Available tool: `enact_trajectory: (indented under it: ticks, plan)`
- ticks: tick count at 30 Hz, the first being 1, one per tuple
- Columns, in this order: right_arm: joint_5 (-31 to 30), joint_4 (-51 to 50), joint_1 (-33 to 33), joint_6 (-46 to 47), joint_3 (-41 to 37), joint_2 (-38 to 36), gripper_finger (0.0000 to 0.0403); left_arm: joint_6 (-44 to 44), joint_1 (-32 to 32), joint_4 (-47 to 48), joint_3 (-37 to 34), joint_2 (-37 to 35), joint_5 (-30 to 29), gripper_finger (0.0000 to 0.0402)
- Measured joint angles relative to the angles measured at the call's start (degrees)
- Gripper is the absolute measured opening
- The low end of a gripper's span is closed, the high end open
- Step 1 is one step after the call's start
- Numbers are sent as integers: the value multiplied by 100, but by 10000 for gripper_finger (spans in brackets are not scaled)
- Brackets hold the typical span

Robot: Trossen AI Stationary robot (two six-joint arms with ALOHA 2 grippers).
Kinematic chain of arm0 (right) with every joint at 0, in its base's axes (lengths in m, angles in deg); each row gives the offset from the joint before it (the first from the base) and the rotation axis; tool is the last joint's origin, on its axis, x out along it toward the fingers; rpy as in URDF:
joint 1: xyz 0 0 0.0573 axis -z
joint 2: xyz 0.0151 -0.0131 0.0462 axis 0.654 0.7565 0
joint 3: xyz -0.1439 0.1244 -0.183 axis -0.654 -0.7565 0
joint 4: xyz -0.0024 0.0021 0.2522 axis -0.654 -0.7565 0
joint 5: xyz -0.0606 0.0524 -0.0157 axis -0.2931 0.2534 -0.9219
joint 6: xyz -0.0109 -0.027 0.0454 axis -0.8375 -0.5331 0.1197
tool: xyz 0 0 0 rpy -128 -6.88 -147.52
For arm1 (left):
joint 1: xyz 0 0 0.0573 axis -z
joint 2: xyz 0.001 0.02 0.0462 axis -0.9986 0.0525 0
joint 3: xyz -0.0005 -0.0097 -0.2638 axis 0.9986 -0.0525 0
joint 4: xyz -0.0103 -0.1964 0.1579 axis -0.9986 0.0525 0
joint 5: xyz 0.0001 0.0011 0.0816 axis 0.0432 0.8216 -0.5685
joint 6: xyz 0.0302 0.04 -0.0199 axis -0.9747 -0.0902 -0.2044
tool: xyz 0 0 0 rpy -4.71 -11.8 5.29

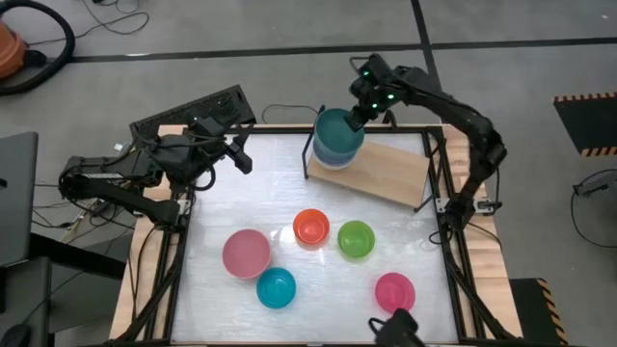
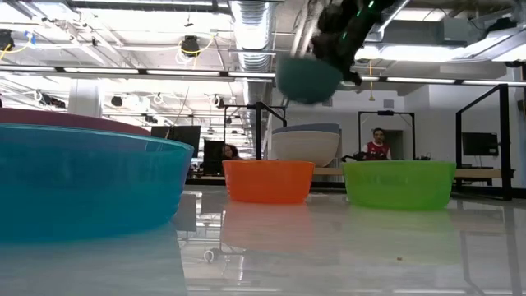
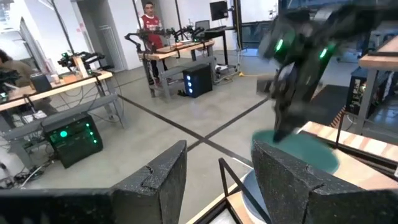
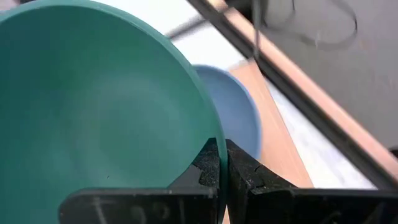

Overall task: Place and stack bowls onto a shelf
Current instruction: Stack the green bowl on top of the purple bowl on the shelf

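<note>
My right gripper [image 1: 355, 118] is over the left end of the light-wood shelf [image 1: 390, 172], shut on a dark teal bowl [image 1: 337, 131]. The bowl hangs above a pale blue bowl [image 4: 235, 112] that sits in a white one [image 2: 306, 150] on the shelf. On the white table stand a large pink bowl [image 1: 246, 253], a bright blue one [image 1: 276, 287], an orange-red one [image 1: 310, 227], a lime green one [image 1: 356, 239] and a small pink one [image 1: 394, 291]. At the table's far left, my left gripper [image 3: 217, 180] is open with nothing between its fingers. My right gripper pinches the teal bowl's rim [image 4: 208, 146], one finger inside the bowl and one outside. The fingers slant down from the table's far right. The bowl is lifted clear, its hollow side up and somewhat tilted, above the stacked bowls [image 2: 306, 144].
The shelf's right part [image 1: 410, 178] is bare wood. Black frame rails [image 1: 448, 193] run along the table's sides. A black computer case stands beyond the far left corner. People show in the room behind the table.
</note>
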Motion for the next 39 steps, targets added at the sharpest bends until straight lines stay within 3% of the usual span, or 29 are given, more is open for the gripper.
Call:
enact_trajectory:
  ticks: [5,12,15,28,39]
  plan:
    - [41,146,170,-121,-380,-537,25,135,0,124,0,-72,126,169]
    - [228,1695,-123,468,-2350,-1748,25,302,-4,344,0,-120,183,169]
    - [152,2162,-145,658,-2796,-2000,25,374,-2,327,0,-134,183,169]
    - [-382,2256,-33,616,-2687,-1141,25,605,-2,363,0,-131,259,169]
    - [-541,2223,13,564,-2631,-824,25,606,-2,399,0,-131,257,169]
